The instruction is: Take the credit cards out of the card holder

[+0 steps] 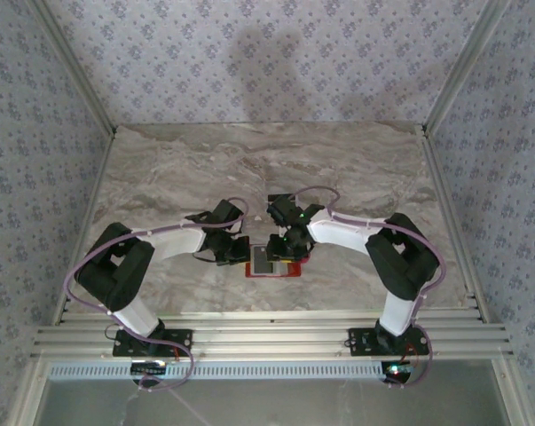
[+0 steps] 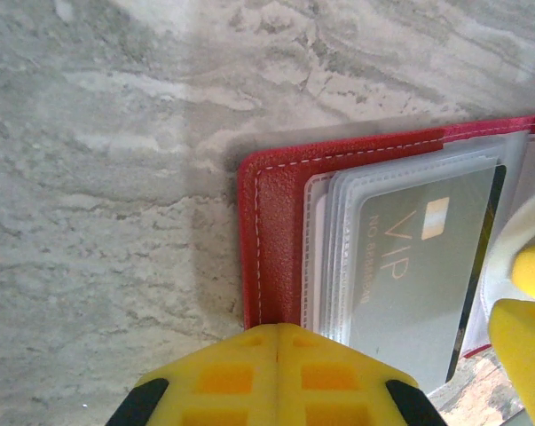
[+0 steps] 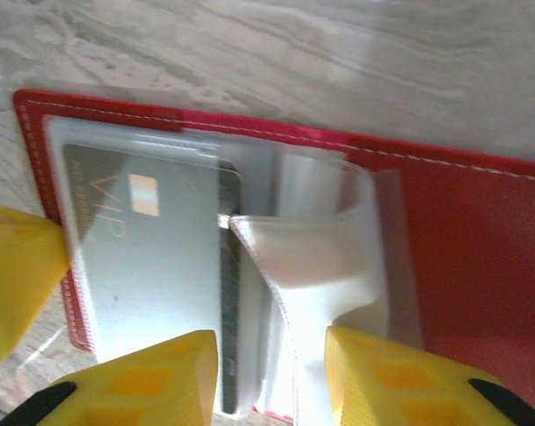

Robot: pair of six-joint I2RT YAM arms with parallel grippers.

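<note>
Small flat red card holder (image 1: 274, 265) lies open on the grey marble-pattern desk (image 1: 249, 160), near-centre, between the two arms. Left jaws sit at the holder's left side and right jaws over its middle. In the left wrist view the left jaws' yellow fingers (image 2: 223, 377) are pressed together with nothing visible between them, just at the stitched red edge of the holder (image 2: 276, 231); whether they touch the leather, cannot tell. A stack of clear plastic sleeves (image 2: 338, 257) sits inside, and a grey credit card with "VIP" lettering and a gold chip (image 2: 418, 266) is in the top sleeve, with a dark strip along its right edge. Cannot tell if that is a second card. In the right wrist view the right jaws are spread, yellow fingers (image 3: 143, 382) apart. One clear sleeve flap (image 3: 316, 266) is curled up off the holder (image 3: 480, 240) and runs down between them, beside the dark card edge. The VIP card (image 3: 143, 257) is flat inside its sleeve on the holder's left half. Right half is bare red leather.
</note>
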